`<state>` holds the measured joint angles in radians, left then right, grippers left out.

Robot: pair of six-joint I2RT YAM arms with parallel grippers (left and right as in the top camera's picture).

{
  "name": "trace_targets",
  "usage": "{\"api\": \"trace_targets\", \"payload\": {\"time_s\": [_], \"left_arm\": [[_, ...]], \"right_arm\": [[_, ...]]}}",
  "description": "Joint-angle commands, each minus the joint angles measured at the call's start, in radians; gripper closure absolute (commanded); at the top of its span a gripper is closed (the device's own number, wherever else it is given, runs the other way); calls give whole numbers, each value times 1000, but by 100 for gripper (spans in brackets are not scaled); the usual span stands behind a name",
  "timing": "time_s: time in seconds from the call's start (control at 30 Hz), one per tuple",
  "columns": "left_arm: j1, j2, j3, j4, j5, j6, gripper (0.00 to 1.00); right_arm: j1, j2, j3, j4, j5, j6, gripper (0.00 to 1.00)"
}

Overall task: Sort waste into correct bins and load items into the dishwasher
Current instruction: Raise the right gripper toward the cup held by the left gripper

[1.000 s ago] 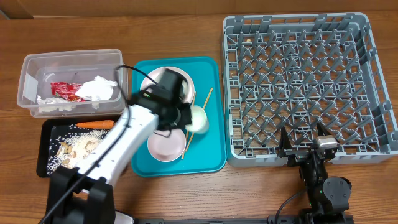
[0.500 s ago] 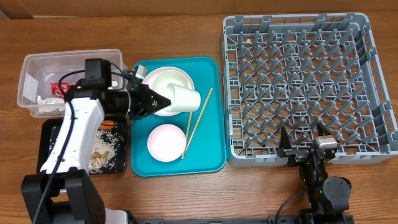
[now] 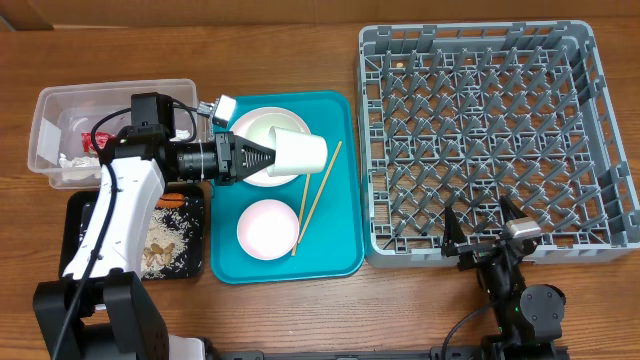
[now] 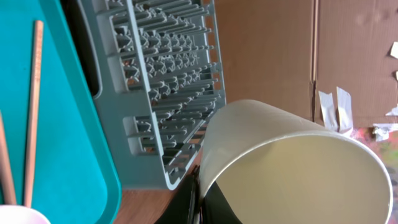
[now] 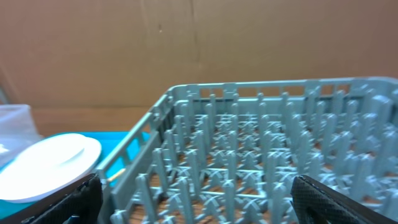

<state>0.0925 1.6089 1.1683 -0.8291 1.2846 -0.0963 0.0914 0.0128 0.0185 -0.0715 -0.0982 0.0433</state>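
Observation:
My left gripper [image 3: 252, 160] is shut on the rim of the small white cup [image 3: 299, 154] and holds it on its side above the white plate [image 3: 258, 124] on the teal tray. In the left wrist view the cup [image 4: 298, 168] fills the lower right, with my fingers [image 4: 198, 205] pinching its rim. A pink bowl [image 3: 268, 228] and the chopsticks [image 3: 319, 186] lie on the tray. The grey rack [image 3: 490, 130] stands at the right. My right gripper [image 3: 483, 236] is open at the rack's front edge. The red wrapper [image 3: 97, 143] lies in the clear tub [image 3: 45, 100]. Food scraps [image 3: 163, 242] lie in the black tray [image 3: 200, 215].
The teal tray [image 3: 340, 245] sits between the bins and the rack. My left arm crosses over the tub and black tray, hiding part of the carrot and most of the tissue. The right wrist view shows the rack [image 5: 249, 155] and the plate [image 5: 50, 165] at far left.
My left arm swung up from the tray with the cup in its gripper, carrying it slightly left over the plate. The right gripper has barely shifted.

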Motion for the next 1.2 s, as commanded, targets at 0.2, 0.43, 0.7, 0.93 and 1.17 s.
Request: {"api": "trace_targets", "payload": {"time_s": [0.2,0.43,0.7,0.93,1.17], "left_arm": [[4,-2,23,22,53,67,96],[-10,-2,23,61,131,68,96],[-65,-2,23,145,246,67,96],[-98,-2,23,207,295,67,96],[-159,-2,23,261,295,50,96]], "right_arm": [[-2,100,317,-217,-208,175,0],[-2,408,651,-356,-451,259,0],[-2,809,805,-286,-891,273,0],[-2,1016,805,18,-1305,272,0],[-1,1165,805,74,-1332,271,0]]}}
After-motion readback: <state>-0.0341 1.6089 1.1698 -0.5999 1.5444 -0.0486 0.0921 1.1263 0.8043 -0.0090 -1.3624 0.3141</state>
